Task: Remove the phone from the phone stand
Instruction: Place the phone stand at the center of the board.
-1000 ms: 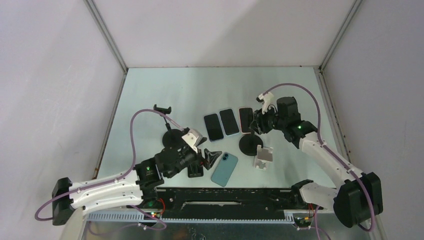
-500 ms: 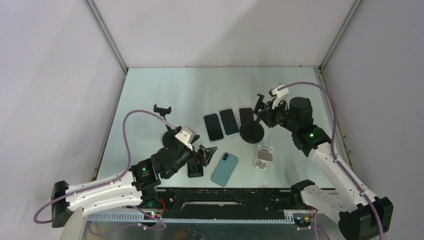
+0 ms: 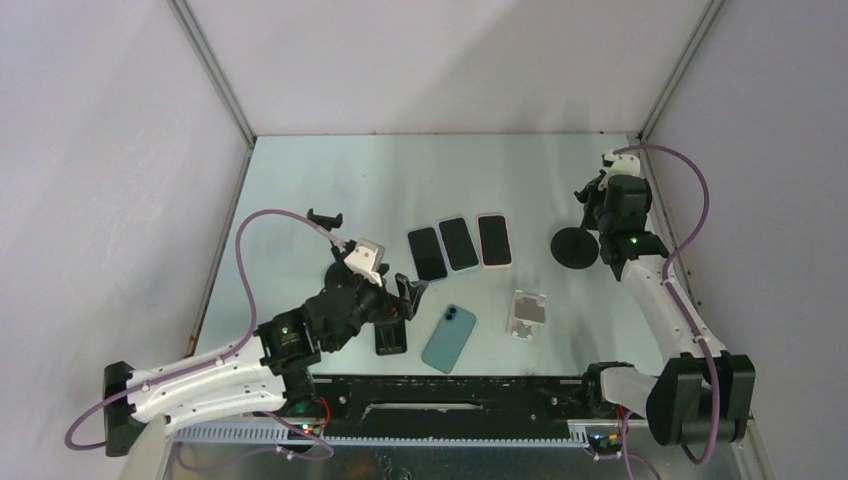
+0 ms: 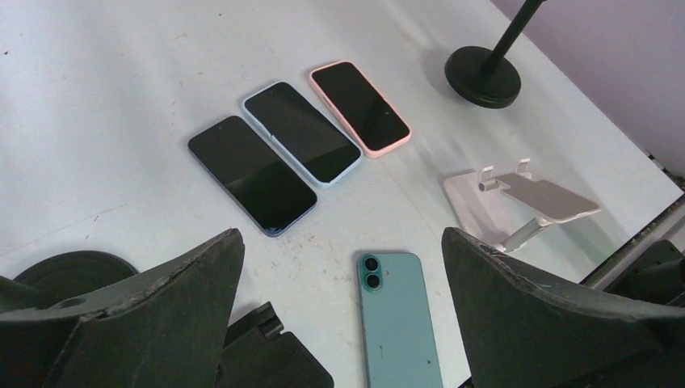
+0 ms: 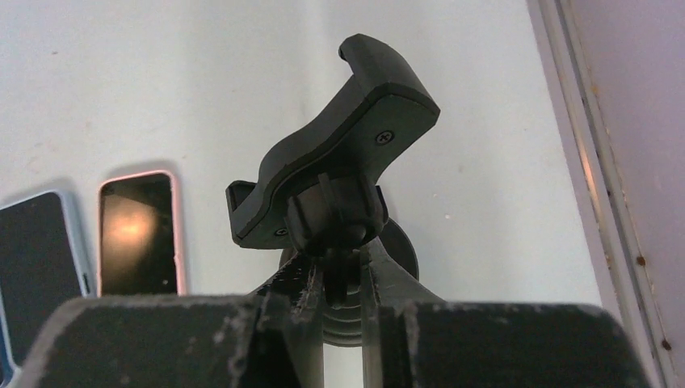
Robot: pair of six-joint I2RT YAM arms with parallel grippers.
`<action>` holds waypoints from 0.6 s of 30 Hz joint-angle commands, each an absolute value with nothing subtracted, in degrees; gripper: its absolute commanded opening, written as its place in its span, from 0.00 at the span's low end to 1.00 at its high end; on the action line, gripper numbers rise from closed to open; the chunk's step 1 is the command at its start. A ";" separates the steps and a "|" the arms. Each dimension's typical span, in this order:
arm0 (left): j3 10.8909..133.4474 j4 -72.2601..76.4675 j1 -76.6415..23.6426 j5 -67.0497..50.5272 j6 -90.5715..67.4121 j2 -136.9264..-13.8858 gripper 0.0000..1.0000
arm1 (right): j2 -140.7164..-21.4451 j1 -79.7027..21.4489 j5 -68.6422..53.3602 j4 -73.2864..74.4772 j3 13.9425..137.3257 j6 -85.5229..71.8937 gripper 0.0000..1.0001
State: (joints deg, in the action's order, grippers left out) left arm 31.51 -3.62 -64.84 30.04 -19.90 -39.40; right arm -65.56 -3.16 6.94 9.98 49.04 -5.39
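Note:
A teal phone (image 3: 449,338) (image 4: 400,319) lies flat on the table, camera side up, resting on no stand. A low black phone stand (image 3: 390,336) (image 4: 262,356) sits just left of it. My left gripper (image 3: 408,293) (image 4: 341,242) hovers above and behind both, open and holding nothing. My right gripper (image 3: 595,203) (image 5: 343,283) is shut on the thin stem of a black pole stand. That stand's empty cradle (image 5: 339,174) is above the fingers and its round base (image 3: 577,247) (image 4: 483,77) is on the table at the far right.
Three phones lie side by side mid-table: dark (image 3: 427,253), blue-edged (image 3: 460,243), pink (image 3: 494,240). A white folding stand (image 3: 527,312) (image 4: 525,202) sits near the front right. Another black pole stand (image 3: 343,272) stands at the left. Metal frame rails border the table.
My right arm has swung out to the far right, taking the black pole stand from beside the pink phone. My left gripper has drawn back slightly from the teal phone, still open.

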 commanded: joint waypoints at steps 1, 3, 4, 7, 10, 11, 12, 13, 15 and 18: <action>32.60 -4.88 -64.43 32.49 -21.77 -38.81 1.00 | -67.34 -1.68 11.00 2.73 51.22 -9.13 0.00; 32.49 -4.96 -64.43 32.90 -21.79 -38.62 1.00 | -67.28 -1.55 11.83 1.92 49.74 -9.51 0.07; 32.41 -5.00 -64.36 32.89 -21.82 -38.53 1.00 | -67.07 -1.46 12.24 1.40 48.89 -9.59 0.11; 32.18 -4.88 -64.29 32.50 -21.74 -38.69 1.00 | -67.08 -0.97 12.62 1.95 48.21 -9.87 0.29; 32.36 -4.92 -64.25 32.13 -21.42 -39.29 1.00 | -67.17 -0.60 11.90 3.58 47.91 -10.11 0.39; 32.48 -5.03 -64.20 32.09 -21.30 -39.66 1.00 | -67.04 -0.55 11.68 4.02 47.62 -10.18 0.44; 32.84 -5.15 -64.17 32.09 -21.19 -39.87 1.00 | -66.92 -0.54 11.58 4.21 47.45 -10.19 0.46; 33.08 -5.42 -64.17 32.15 -21.10 -40.29 1.00 | -66.74 -0.46 11.54 4.43 47.37 -10.30 0.52; 34.11 -6.26 -64.16 32.17 -20.92 -41.40 1.00 | -66.06 -0.46 11.92 6.03 47.28 -11.02 0.62; 37.86 -9.10 -64.16 31.84 -21.10 -43.85 1.00 | -64.33 -0.51 13.56 7.45 47.26 -12.65 0.71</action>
